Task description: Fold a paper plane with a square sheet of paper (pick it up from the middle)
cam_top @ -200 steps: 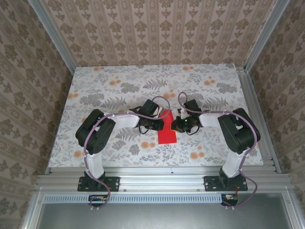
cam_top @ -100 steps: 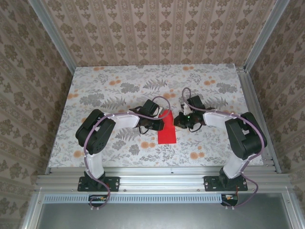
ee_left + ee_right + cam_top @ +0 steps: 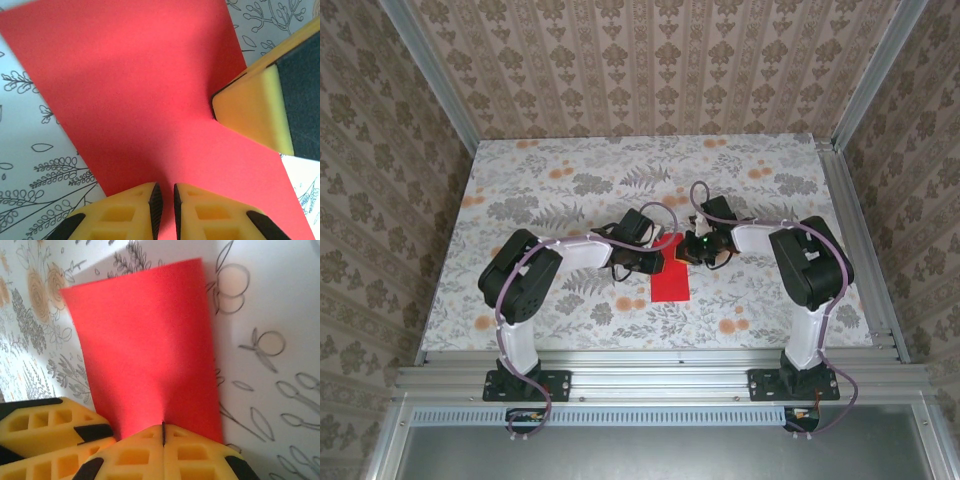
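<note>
Right gripper [image 3: 692, 250] has swung back in to meet the left gripper [image 3: 648, 262] mid-counter [image 3: 570, 170], over the square sheet of paper [image 3: 670, 285], whose long axis runs near edge to far edge. On the left wrist I see narrow jaws slightly open over the sheet. On the right wrist, jaws are clamped tight on it.

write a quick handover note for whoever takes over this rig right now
Left gripper: part open, over the square sheet of paper.
Right gripper: shut on the same sheet from the other side.
Sheet: red, mid-table between the two arms, its near end lying on the surface.
Done: the right grip is on.
Left: the plane folds; no pointed dart shape shows yet.
</note>
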Robot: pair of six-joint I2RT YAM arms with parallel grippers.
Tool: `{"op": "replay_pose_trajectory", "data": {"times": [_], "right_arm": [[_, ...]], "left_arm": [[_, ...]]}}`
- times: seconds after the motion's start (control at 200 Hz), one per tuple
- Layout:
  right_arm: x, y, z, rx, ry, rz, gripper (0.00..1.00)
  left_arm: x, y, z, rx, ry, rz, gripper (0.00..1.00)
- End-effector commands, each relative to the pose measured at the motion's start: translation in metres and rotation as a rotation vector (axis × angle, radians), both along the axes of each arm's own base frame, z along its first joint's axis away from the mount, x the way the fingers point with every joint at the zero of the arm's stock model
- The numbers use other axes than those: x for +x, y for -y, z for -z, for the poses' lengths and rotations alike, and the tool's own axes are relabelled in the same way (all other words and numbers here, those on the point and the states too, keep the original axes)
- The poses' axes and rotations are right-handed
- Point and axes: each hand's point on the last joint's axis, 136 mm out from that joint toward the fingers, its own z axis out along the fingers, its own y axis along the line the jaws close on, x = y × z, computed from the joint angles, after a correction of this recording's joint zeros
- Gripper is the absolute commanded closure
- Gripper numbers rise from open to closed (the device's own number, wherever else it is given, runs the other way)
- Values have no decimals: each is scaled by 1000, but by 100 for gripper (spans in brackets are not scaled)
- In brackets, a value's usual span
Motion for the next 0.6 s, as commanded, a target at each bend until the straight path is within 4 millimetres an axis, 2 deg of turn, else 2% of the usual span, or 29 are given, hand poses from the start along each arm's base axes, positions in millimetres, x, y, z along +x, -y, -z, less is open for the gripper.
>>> {"op": "replay_pose_trajectory", "data": {"times": [0.0,0.165,0.275,0.35,0.43,0.595], "right_arm": [[14,14,9,-59,27,18,96],[17,36,19,-103,9,59,97],[17,42,16,-114,21,72,97],[19,42,7,-110,43,77,97],[22,34,-8,-70,80,76,98],[23,2,-34,-22,158,16,98]], "left_arm": [[-33,-43,42,186,-114,2,80],[-41,-46,49,185,-145,7,81],[-45,-49,54,188,-154,7,80],[-45,-49,54,188,-152,6,80],[-44,-48,52,183,-148,6,80],[-41,-45,51,176,-146,9,80]]}}
